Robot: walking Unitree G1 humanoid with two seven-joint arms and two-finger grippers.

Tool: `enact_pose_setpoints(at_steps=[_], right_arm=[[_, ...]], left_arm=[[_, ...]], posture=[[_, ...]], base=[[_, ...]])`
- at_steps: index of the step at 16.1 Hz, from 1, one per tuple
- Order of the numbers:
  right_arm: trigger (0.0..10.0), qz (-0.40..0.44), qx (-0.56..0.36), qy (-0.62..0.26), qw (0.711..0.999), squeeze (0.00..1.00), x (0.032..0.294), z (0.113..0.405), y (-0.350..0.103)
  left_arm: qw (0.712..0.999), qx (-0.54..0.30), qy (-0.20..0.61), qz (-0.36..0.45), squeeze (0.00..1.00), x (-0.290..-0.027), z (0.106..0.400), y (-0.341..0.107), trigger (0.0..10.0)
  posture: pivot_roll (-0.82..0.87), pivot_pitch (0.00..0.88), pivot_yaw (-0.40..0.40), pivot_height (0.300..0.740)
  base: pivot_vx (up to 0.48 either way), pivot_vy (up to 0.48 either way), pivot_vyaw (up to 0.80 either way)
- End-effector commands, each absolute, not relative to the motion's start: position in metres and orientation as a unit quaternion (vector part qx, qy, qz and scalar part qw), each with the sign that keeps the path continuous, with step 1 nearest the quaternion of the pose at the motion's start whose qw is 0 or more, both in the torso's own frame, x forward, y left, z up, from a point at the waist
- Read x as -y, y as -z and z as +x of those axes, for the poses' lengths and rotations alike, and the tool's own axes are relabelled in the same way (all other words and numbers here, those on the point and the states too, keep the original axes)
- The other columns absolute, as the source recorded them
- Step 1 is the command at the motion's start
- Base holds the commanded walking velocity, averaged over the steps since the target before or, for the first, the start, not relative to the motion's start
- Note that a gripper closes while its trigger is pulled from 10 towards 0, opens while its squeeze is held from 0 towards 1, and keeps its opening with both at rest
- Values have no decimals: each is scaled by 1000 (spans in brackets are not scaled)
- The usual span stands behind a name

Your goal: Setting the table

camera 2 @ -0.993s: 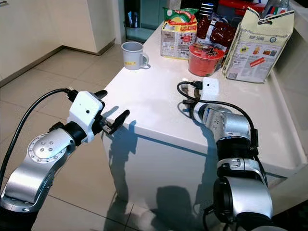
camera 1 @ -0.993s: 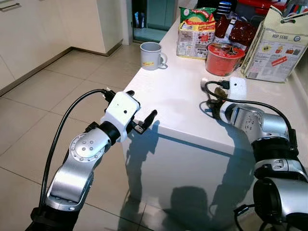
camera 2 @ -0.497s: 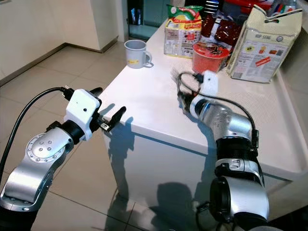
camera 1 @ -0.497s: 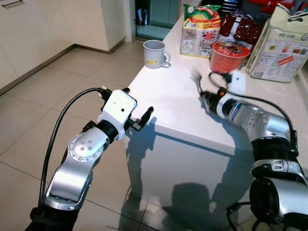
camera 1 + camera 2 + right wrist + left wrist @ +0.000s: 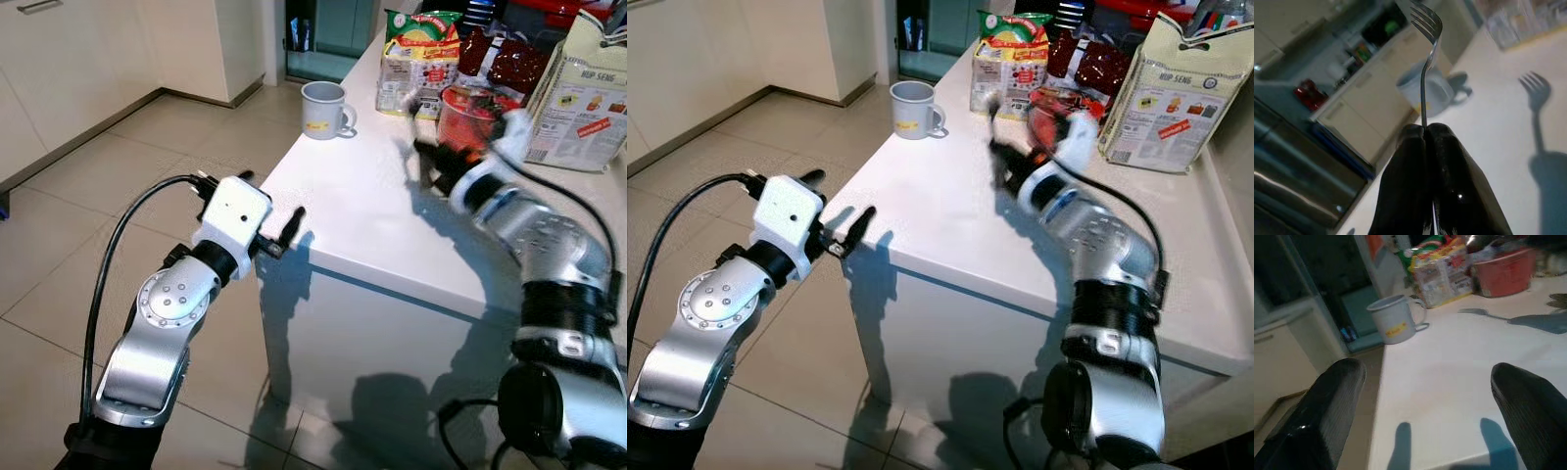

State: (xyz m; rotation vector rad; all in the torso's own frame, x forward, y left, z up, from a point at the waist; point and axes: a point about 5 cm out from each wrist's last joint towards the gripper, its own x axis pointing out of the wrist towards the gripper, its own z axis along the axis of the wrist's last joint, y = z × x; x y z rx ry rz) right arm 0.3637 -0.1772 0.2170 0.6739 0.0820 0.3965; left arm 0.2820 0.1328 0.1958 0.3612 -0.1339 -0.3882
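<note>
Now: right gripper [image 5: 1427, 132] raised above the counter [image 5: 372, 211], jaws pinched tight on a fork [image 5: 1426, 58] by its handle. Tines up, well beyond the fingertips [image 5: 1442, 147]; fork shadow on the white top beneath. Head views blurred around that gripper [image 5: 431, 162], so exact fork tilt hard to read there.

Left gripper [image 5: 279, 235] just off the counter's near corner, jaws wide, nothing between them. Through that gap in the wrist view: mug [image 5: 1396, 323] ahead near the counter's edge, red bowl [image 5: 1503, 271] and noodle pack [image 5: 1442, 276] farther back.

Ahead of the right jaws: mug [image 5: 323, 108] beyond the tines and off to the left; a food pack on the right.

Judged step: carrying the fork to a place setting; not yet laid down.

Risks, as judged:
- Thin handle held at one end only; could pivot or slip between the pads during a swing.
- Long overhang beyond the jaws; tines could catch bowl or mug on a low pass.
- Mug near the edge; a knock could send it to the floor [image 5: 88, 196].
- Release from height; fork may bounce or skid on the slick top.
</note>
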Motion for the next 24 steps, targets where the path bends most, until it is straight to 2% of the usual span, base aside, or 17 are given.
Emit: enact_pose_setpoints(at_steps=[1, 3, 5, 6, 8, 9, 10, 13, 15, 16, 18, 20, 24], right_arm=[[0, 349, -17, -203, 915, 0, 182, 354, -225], [0, 390, 11, -218, 894, 0, 185, 342, -231], [0, 450, 64, -263, 851, 0, 187, 316, -239], [0, 460, 81, -271, 841, 0, 187, 305, -239], [0, 459, 100, -276, 838, 0, 183, 290, -240], [0, 448, 104, -268, 846, 0, 180, 282, -240], [10000, 406, 99, -248, 874, 0, 176, 274, -237], [10000, 335, 117, -223, 908, 0, 171, 262, -237], [10000, 340, 96, -170, 920, 0, 174, 264, -228], [10000, 313, 90, -139, 935, 0, 176, 267, -224], [10000, 288, 97, -104, 947, 0, 177, 270, -221], [10000, 243, 91, -80, 962, 0, 176, 269, -216], [10000, 212, 78, -58, 972, 0, 175, 265, -209]], left_arm=[[969, 68, 154, 182, 0, -142, 285, -197, 10000], [972, 70, 142, 175, 0, -145, 284, -197, 10000], [976, 82, 125, 159, 0, -145, 281, -197, 10000], [978, 88, 121, 149, 0, -143, 279, -196, 10000], [982, 91, 113, 119, 0, -142, 275, -196, 10000], [984, 92, 108, 108, 0, -142, 274, -196, 10000], [984, 94, 105, 107, 0, -141, 274, -197, 10000], [984, 95, 100, 116, 0, -141, 276, -197, 10000], [981, 95, 116, 124, 0, -137, 278, -200, 10000], [980, 98, 117, 124, 0, -137, 282, -203, 10000], [980, 99, 119, 125, 0, -136, 285, -204, 10000], [971, 84, 138, 173, 0, -135, 290, -198, 10000], [979, 76, 123, 142, 0, -140, 294, -202, 10000]], posture=[[37, 0, -42, 740], [37, 0, -42, 740], [32, 0, -43, 740], [32, 0, -43, 740], [27, 0, -41, 740], [26, 0, -42, 740], [25, 0, -45, 740], [11, 0, -37, 740], [12, 0, -32, 740], [10, 0, -31, 740], [4, 0, -29, 740], [-7, 0, -8, 740], [-53, 0, 43, 740]], base=[[0, 0, 0], [0, 0, 0], [0, 0, 0], [0, 0, 0], [0, 0, 0], [0, 0, 0], [0, 0, 0], [0, 0, 0], [0, 0, 0], [0, 0, 0], [0, 0, 0], [0, 0, 0], [0, 0, 0]])
